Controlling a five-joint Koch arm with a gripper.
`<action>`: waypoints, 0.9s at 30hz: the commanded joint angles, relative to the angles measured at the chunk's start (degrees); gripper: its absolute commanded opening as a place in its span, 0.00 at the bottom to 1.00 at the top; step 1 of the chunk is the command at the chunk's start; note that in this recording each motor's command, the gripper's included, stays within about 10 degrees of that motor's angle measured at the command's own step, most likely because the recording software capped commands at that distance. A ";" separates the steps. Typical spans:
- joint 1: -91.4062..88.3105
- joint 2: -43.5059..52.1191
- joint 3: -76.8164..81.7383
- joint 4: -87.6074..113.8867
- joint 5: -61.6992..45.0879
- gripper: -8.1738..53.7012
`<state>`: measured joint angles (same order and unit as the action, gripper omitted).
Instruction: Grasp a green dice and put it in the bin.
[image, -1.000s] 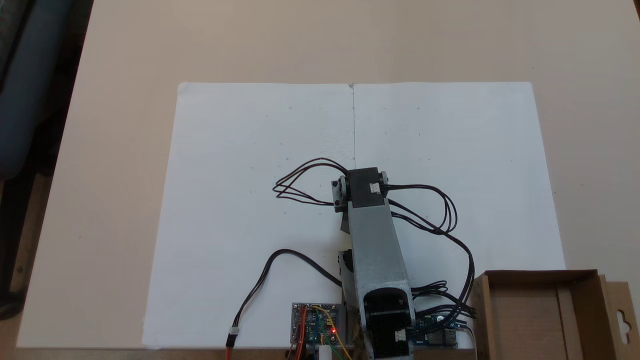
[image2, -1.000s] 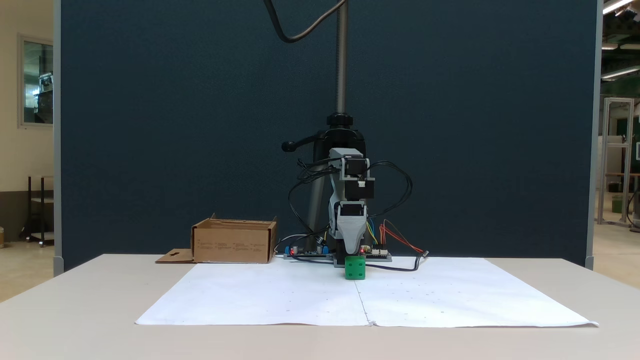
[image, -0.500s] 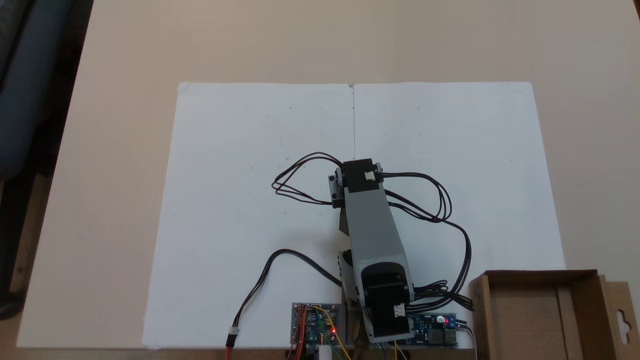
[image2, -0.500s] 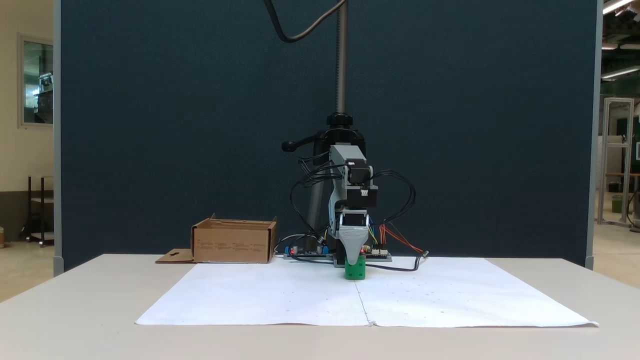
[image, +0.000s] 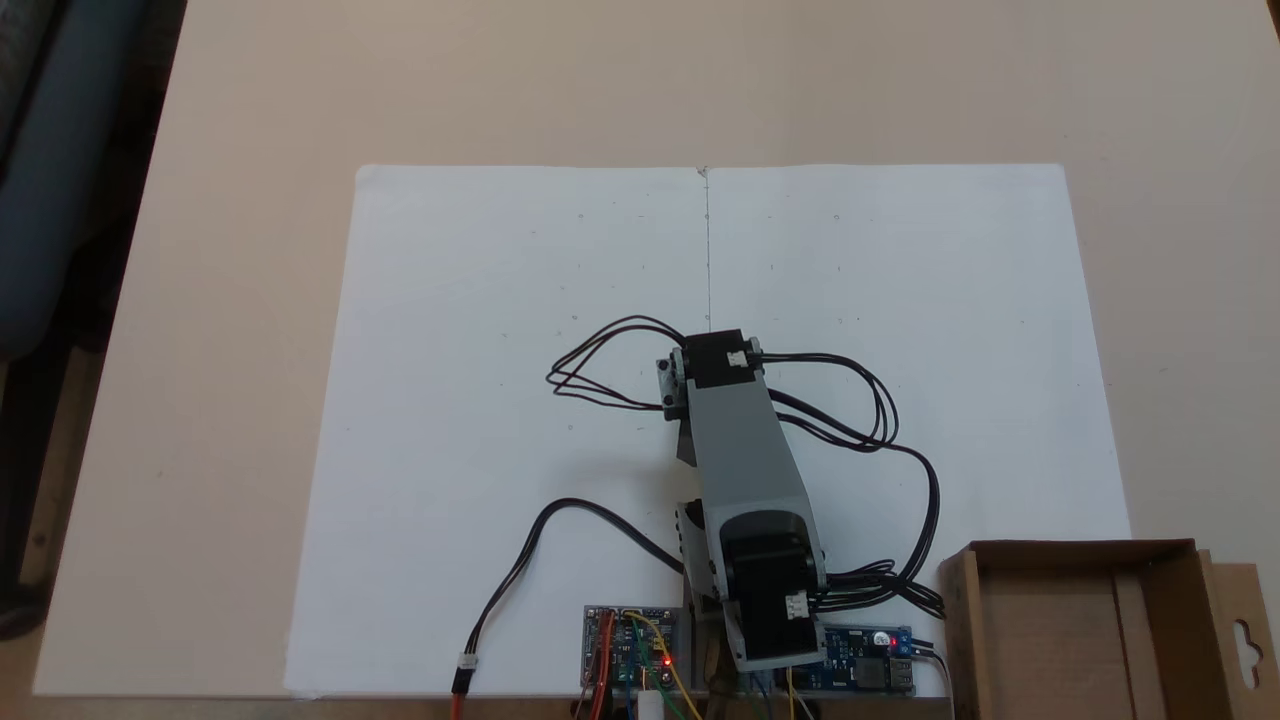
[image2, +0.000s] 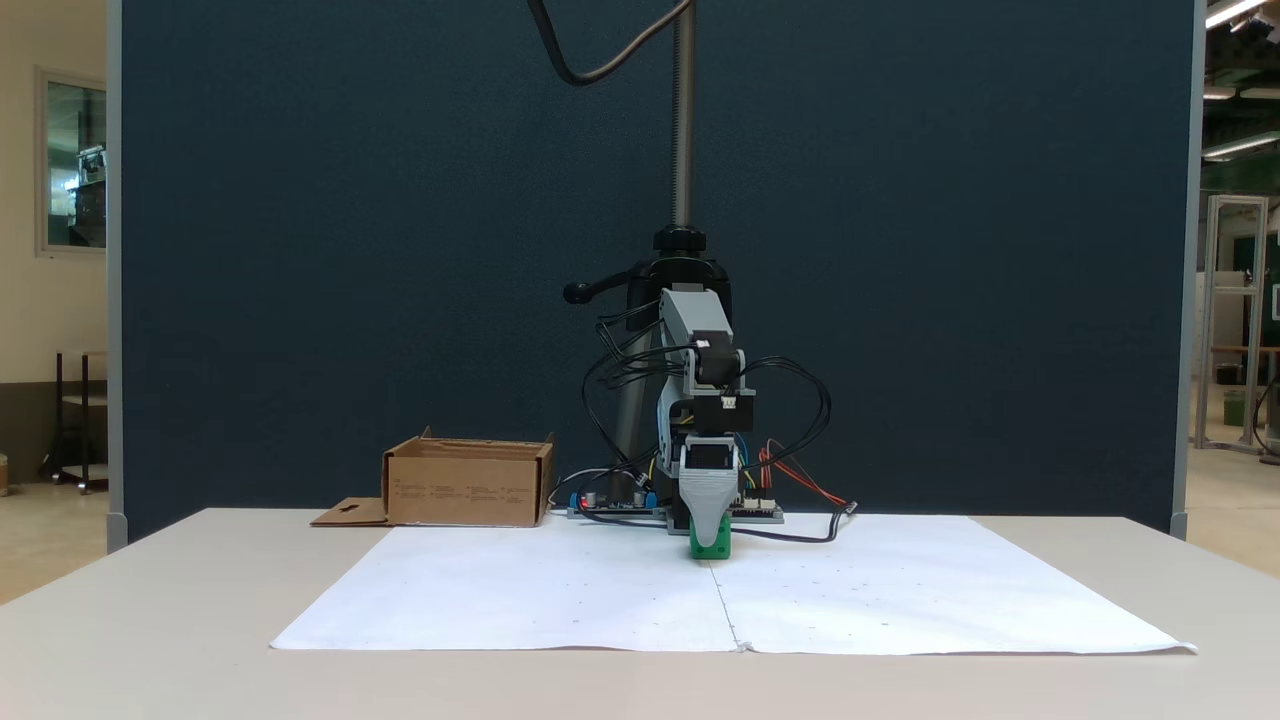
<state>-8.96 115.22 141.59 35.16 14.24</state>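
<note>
In a fixed view from the front, the green dice sits on the white paper just ahead of the arm's base. The gripper points straight down onto it. Its grey front jaw covers the middle of the dice, so green shows only at the sides and bottom. The other jaw is hidden behind the first, and I cannot make out whether they are pressing the dice. From above, the grey arm hides both dice and gripper. The bin, a shallow brown cardboard box, stands at the bottom right there and left of the arm from the front.
Circuit boards with lit red LEDs lie at the arm's base. Black cables loop out on both sides of the wrist. The white paper sheet covers the table centre. A camera stand pole rises behind the arm.
The arm has lowered and the gripper has come down over the dice; one second ago the dice's face was fully visible below the jaw, now the jaw covers most of it.
</note>
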 joint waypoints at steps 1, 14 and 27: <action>-0.88 0.09 0.35 -1.49 2.72 0.83; -0.88 -2.11 0.44 -2.11 2.72 0.80; -0.44 -2.29 1.41 -3.60 2.64 0.70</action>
<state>-8.96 111.88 143.09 32.70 14.24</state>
